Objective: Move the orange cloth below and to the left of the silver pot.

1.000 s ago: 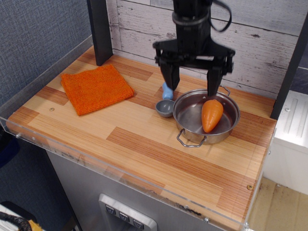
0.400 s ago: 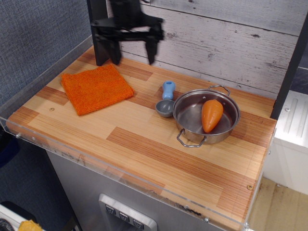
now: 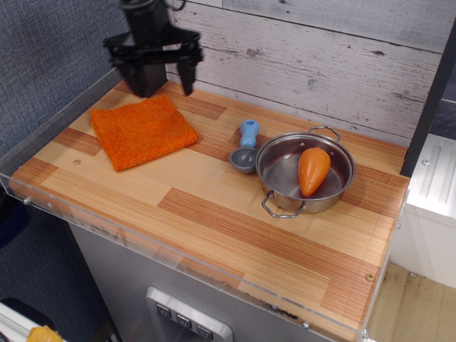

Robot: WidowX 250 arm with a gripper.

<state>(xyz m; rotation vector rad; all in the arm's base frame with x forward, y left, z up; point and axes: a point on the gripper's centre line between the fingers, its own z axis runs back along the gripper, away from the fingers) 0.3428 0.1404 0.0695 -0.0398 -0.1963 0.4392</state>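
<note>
Wooden table, orange cloth far left, silver pot right, blue-handled scoop between

The orange cloth lies flat at about ten o'clock on the wooden table, and the gripper hangs above its far edge with its two fingers spread apart, holding nothing. Well apart from the cloth, at about three o'clock, the silver pot holds a carrot toy. A blue-handled scoop sits just beside the pot at its nine o'clock.
</note>
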